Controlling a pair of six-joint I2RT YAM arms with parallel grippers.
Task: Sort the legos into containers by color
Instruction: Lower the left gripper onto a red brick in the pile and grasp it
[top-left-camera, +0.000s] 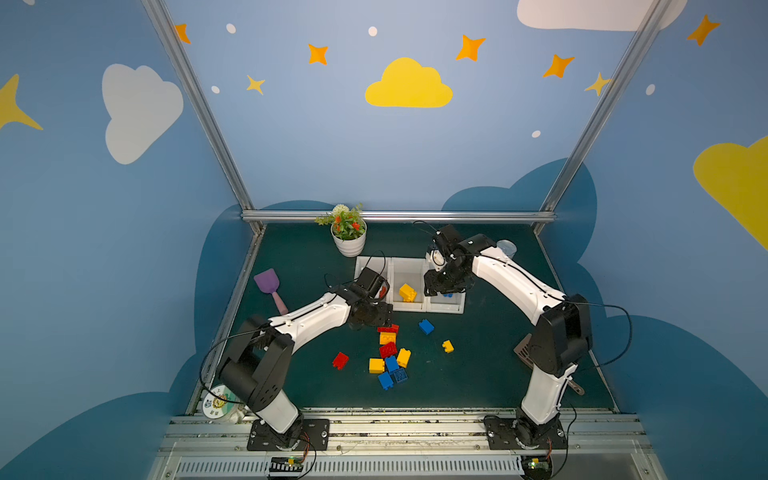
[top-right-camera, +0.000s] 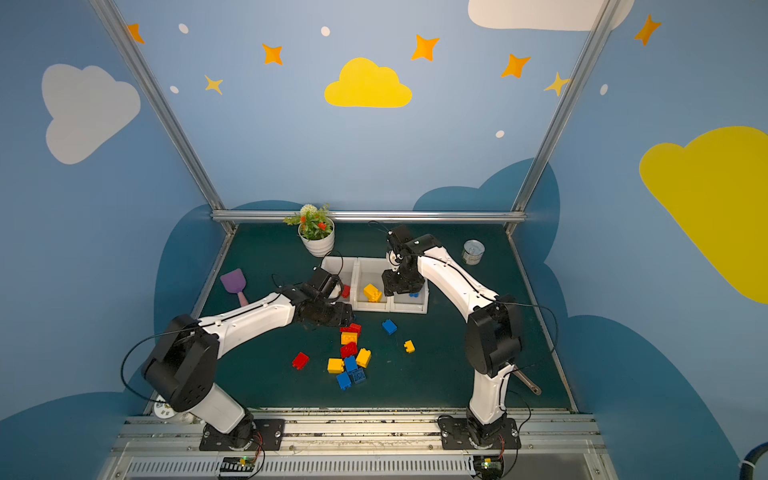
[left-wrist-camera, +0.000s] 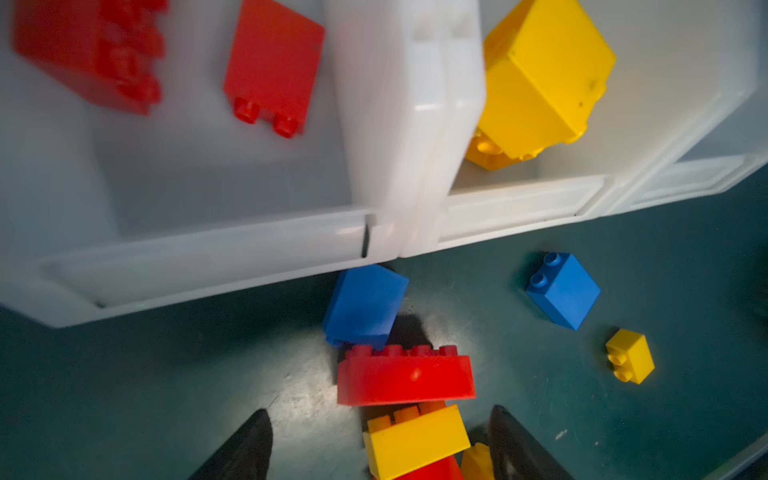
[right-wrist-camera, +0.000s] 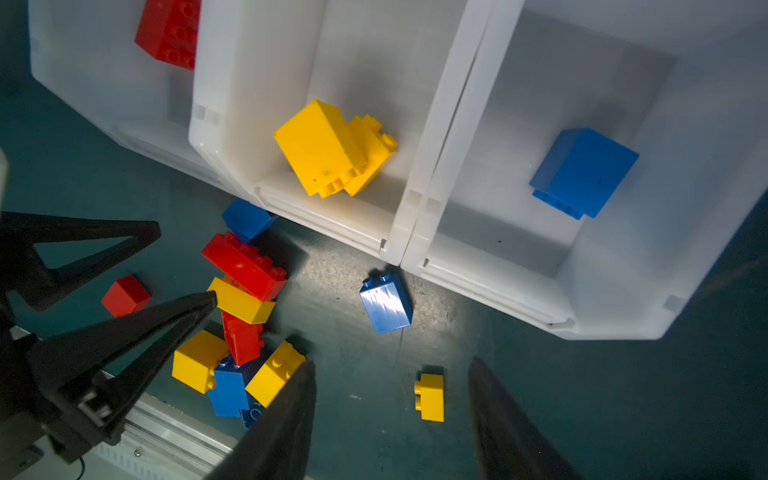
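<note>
Left fingers (left-wrist-camera: 249, 449) low in frame, spread, empty, flanking yellow brick (left-wrist-camera: 415, 444) of legos pile (top-left-camera: 390, 353), lower centre of surface (top-left-camera: 478, 374). Long red brick (left-wrist-camera: 405, 376) overlaps it: likely best lift red first, pinch long sides. Containers (top-left-camera: 409, 307) mid-frame, part filled. Right fingers (right-wrist-camera: 282, 415) spread, empty, near white bin holding blue brick (right-wrist-camera: 498, 297). Blue brick (left-wrist-camera: 365, 307) crowds bin wall; flower pot (top-left-camera: 349, 245) clear.

Red long studded plastic brick (left-wrist-camera: 405, 376): hard glossy plastic, smooth, w/ a bright glint on its side. Blue plastic brick lying loose (right-wrist-camera: 386, 303): same gloss, strong glare streaks. White rectangular plastic bins (left-wrist-camera: 199, 253): smooth, semi-translucent, satin rather than shiny. Dark green table mat (left-wrist-camera: 166, 395): matt, fine-grained, worn pale & scuffed in patches. Silver round can (top-right-camera: 473, 252): bare metal, shiny. Silver frame bar at the back (top-left-camera: 399, 216): brushed-look metal. White round flower pot (top-left-camera: 349, 245): smooth, slight sheen; material can't tell.
</note>
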